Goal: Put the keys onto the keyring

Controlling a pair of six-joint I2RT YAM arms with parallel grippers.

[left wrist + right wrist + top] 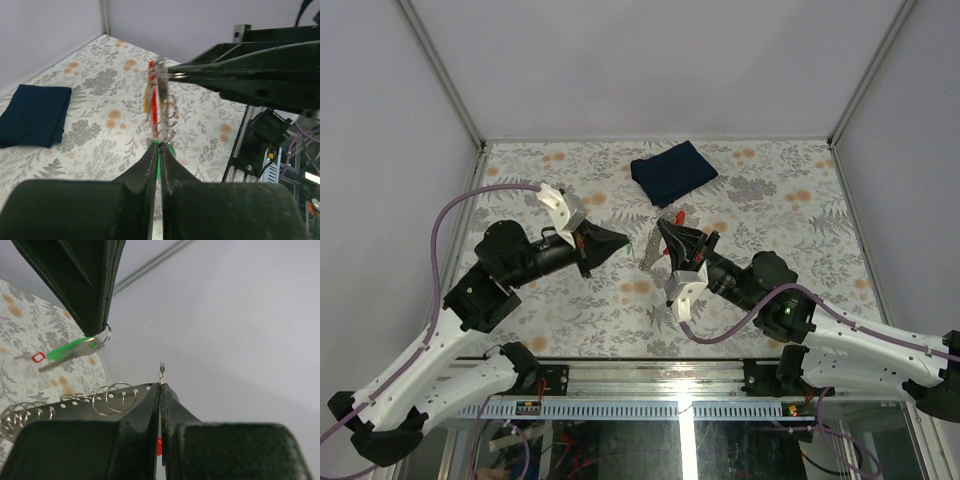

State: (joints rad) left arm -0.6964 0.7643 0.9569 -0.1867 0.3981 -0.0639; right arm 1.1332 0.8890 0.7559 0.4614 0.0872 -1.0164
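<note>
Pinching the green key (75, 348) at its tips, the left claw (623, 243) is closed tight, with no gap between its fingers. The key hangs in the air above the table (570, 310), its blade pointing away from the claw. A small wire ring sits at the key's head, right against the fingertips.

The right claw (661, 226) faces the left one across the middle of the table, near it but not touching. It is also closed, gripping the keyring (161, 371), whose thin silver wire sticks up edge-on from between the fingertips. A grey perforated strip (75, 402) hangs from the same bunch, carrying several loose rings (115, 397).

From the left wrist, the red tag (154, 100) hangs straight down from the right claw's tip. The yellow key (146, 98) lies just beside the tag on its left. It is too blurred to tell whether it is threaded on the ring or only resting against it. The bunch's lower end reaches close to the left claw's tips and the green key; whether they touch I cannot tell.

A folded dark blue cloth (673, 172) lies flat on the far side of the table, well apart from both claws.
</note>
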